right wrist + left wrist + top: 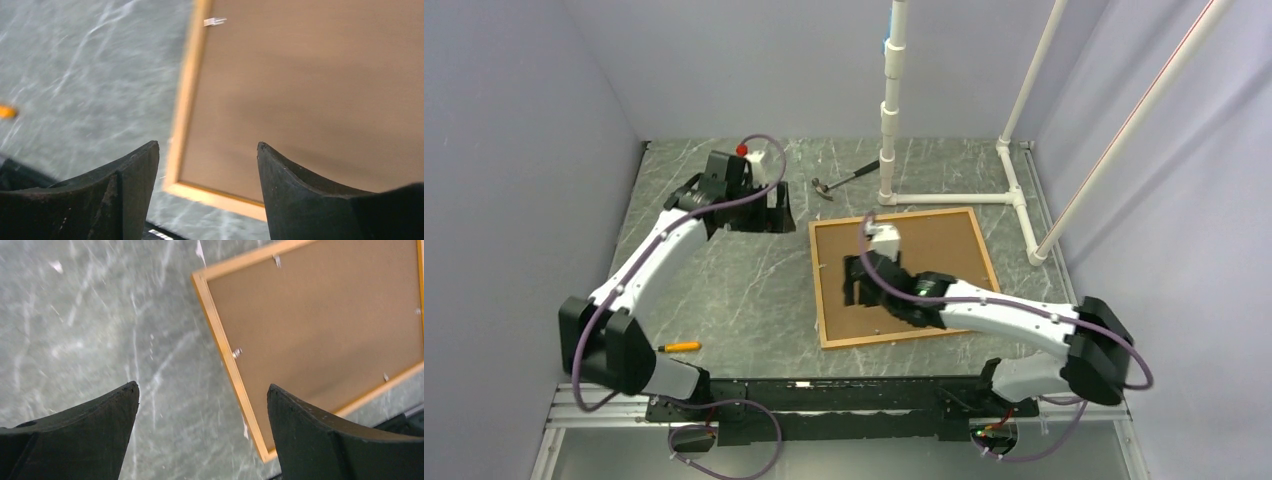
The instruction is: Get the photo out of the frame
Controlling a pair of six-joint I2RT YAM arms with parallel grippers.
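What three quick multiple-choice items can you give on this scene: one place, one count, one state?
1. Where does the hammer lie?
A. On the table beyond the frame, by the white pipe stand
B. On top of the frame
C. Beside the left arm's base

2. How many hand tools lie on the table?
A. One
B. Two
C. Four

3. How does the frame lie?
A. Picture side up
B. Standing on edge
C. Flat, brown backing up

Answers:
1 A: the hammer sits past the frame's far edge, near the foot of the pipe stand.
2 B: only the hammer and the orange-handled screwdriver show.
3 C: both wrist views show plain brown board inside the orange border.
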